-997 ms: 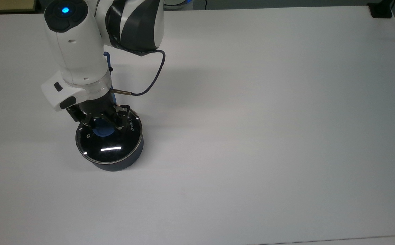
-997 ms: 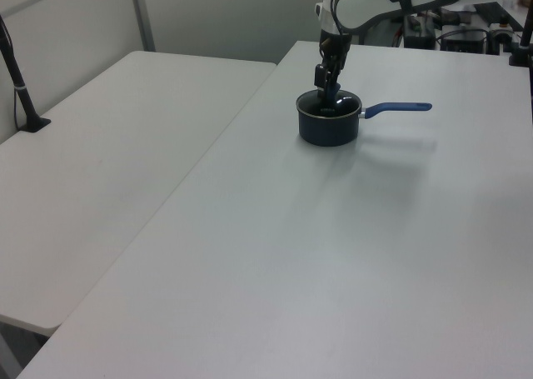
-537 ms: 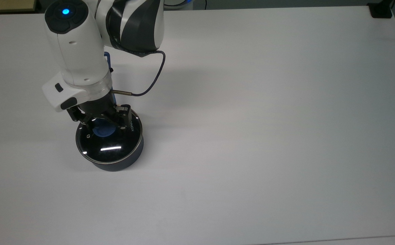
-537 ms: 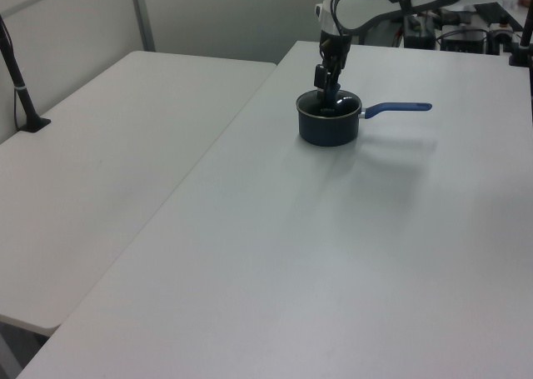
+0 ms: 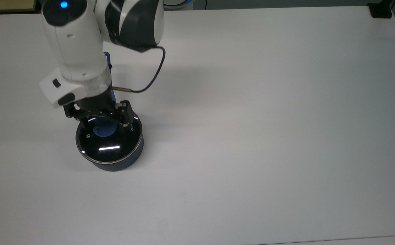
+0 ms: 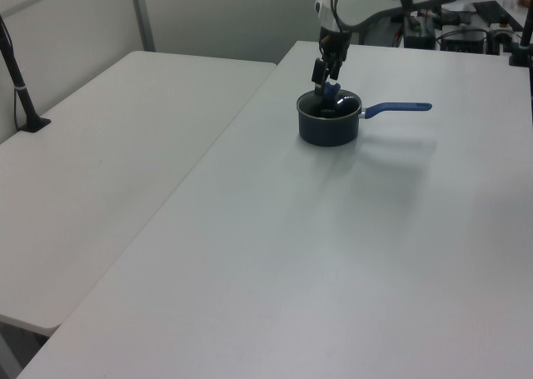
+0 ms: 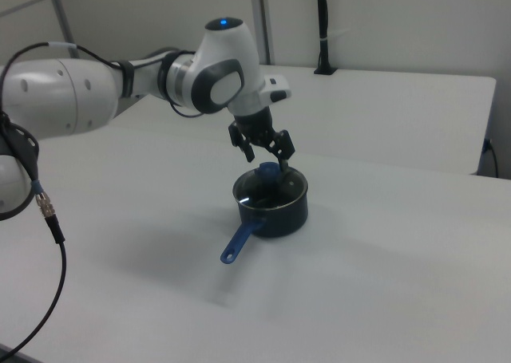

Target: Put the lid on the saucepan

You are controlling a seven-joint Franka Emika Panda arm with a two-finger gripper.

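One pot, one lid, one arm on a white table (image 5: 269, 136); little else near the work.

Nearest in the right view: the saucepan's long blue handle (image 7: 238, 243) points toward the camera, hole at its tip, lying free and well off the arm. That leaves the pot reachable from above without the handle fouling the wrist.

Saucepan (image 5: 122, 163) — dark navy, upright on the table, toward the top view's left. Nothing braces it; its own weight holds it in place.

Lid (image 5: 110, 146) — glass disc, metal rim, sits flat on the pot's mouth, rim to rim, as far as the top view shows. "KONKA" lettering partly hidden under the tool. A strip of light reflects off the glass. Judged seated; task looks essentially done.

Blue knob (image 5: 104, 130) at lid centre, the obvious grasp point, since the glass itself offers no hold.

Gripper (image 5: 104, 119) — fingers spread apart, one on each side of the knob, holding nothing. In the right view one tip stands higher than the knob, the other still reaches down beside it.

Behind: white wrist with lit blue button, black cable (image 5: 150, 81) looping free over the table. Next likely need is a straight lift away so the fingers don't clip the knob and skew the lid.
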